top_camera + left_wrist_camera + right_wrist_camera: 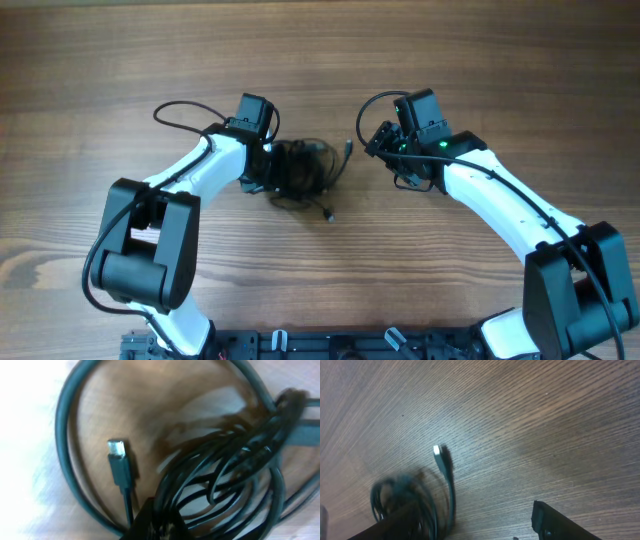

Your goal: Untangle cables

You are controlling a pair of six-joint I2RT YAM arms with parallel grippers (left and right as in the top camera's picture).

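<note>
Left tool half hidden in the cables — their loops blurred, cropped at wrist-view edges.

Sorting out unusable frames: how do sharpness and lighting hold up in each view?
Overhead: sharp and evenly lit, but the cables read as a dark clump with little detail. Left wrist: soft and smeared, washed out along the left edge, though the plug is legible. Right wrist: mostly sharp, blurred only on the cables, with a pale sheen on the table.

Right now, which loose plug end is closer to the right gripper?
The upper-right plug, sticking out of the cable bundle toward the right gripper; the lower plug lies below the bundle, farther away.
</note>
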